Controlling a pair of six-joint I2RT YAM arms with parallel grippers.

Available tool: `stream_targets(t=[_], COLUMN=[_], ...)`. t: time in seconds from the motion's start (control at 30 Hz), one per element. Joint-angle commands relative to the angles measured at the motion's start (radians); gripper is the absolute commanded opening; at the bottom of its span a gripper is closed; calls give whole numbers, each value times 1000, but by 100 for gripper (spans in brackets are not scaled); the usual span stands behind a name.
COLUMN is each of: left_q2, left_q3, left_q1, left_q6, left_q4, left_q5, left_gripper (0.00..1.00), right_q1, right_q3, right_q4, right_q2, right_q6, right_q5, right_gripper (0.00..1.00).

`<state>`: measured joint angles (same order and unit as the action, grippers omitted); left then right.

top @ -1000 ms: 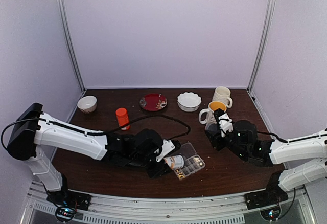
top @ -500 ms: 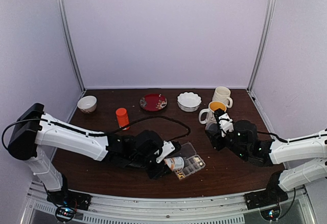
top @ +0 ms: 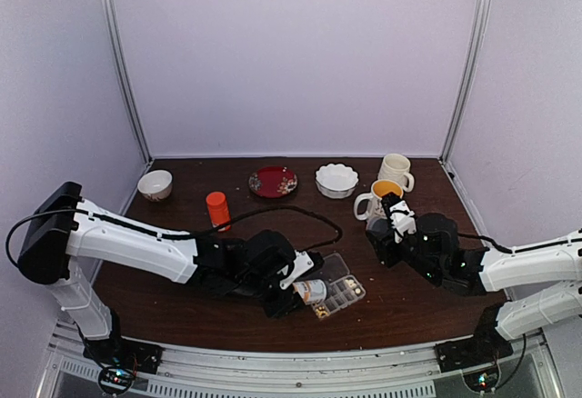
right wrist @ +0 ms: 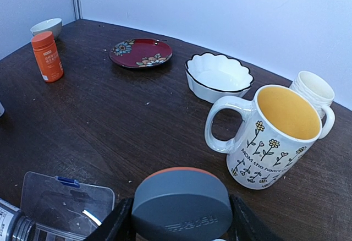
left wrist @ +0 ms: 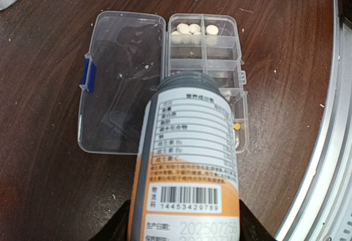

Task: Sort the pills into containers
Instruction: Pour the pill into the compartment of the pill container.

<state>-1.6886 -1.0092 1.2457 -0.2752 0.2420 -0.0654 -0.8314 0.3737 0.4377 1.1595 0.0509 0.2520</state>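
My left gripper (left wrist: 184,225) is shut on an amber bottle (left wrist: 190,153) with a white label, tilted forward over the open clear organiser box (left wrist: 223,47). The bottle's far end covers the middle compartments. Several white pills (left wrist: 195,29) lie in the top compartments and a tan-yellow pill (left wrist: 237,126) lies in a lower one. The clear lid (left wrist: 121,81) lies flat to the left. In the top view, bottle (top: 314,289) and box (top: 344,294) are at front centre. My right gripper (right wrist: 181,219) is shut on a grey bottle cap (right wrist: 181,202), held above the table right of the box.
An orange bottle (right wrist: 47,55) stands at the left. A red plate (right wrist: 140,52), a white scalloped bowl (right wrist: 219,77), a flowered mug (right wrist: 272,136) with a yellow inside and a white cup (right wrist: 314,89) sit behind. A small bowl (top: 155,184) is at back left. A black cable (top: 300,212) crosses the table.
The left arm has stayed almost still with the bottle. The right arm and the cap have not moved.
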Motion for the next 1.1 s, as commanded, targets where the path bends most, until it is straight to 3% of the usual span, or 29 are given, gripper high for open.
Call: stream_targets(t=[0.0,0.5,0.67,0.77,0.9,1.07], left_q2=[14,-2,35,13,27,2], left_q3=[-23,-52,-6,-65,-26,-89], left_q1=[4,6,7,8,11,11], left_q6=[1,-9,-8,2,1,2], left_q4=[-26,15,-56,32,-34,50], left_q5=[7,10,-1,7,13,9], left_gripper=[0,0,0,0,0,0], right_q1=[6,9,9,8,9,11], right_q3=[21,21,22,21,24,20], right_q4=[1,-1,0,-1,-2,-1], right_q2=[-17,-17,-15,-15,-15,-17], right_q6=[-4,-2,-2,-2,-2,-2], right_q5=[22,18,16,16,15,15], right_gripper=[0,0,0,0,0,0])
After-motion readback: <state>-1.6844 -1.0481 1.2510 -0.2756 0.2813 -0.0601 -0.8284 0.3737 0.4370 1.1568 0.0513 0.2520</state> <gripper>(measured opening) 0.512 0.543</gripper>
